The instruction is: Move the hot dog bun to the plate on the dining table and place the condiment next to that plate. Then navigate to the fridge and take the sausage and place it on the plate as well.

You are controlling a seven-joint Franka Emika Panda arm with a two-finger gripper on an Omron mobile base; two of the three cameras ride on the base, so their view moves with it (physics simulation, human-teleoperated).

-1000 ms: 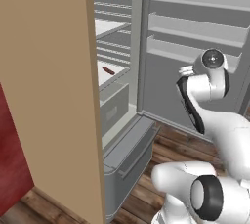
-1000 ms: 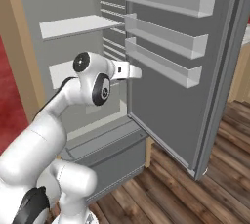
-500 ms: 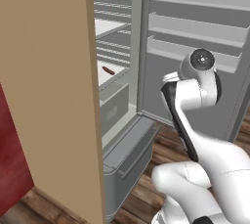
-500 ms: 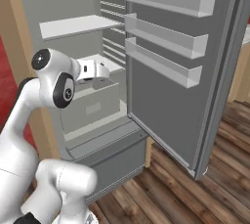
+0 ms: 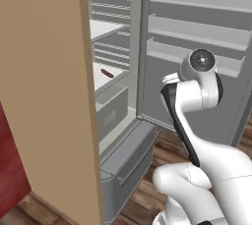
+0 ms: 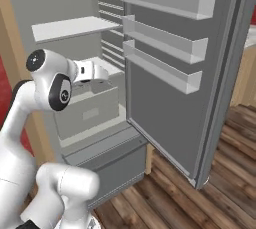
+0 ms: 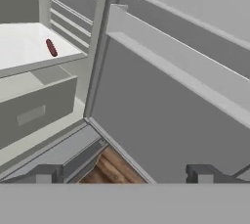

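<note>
No legible text, labels, brand marks, numbers or signs are appearing on any surface in the current views.

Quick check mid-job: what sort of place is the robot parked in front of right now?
Most likely a home kitchen, right at an open fridge. Its door racks stand swung wide, a sausage lies on a pale inner shelf above a drawer, and wood plank flooring runs underneath.
</note>
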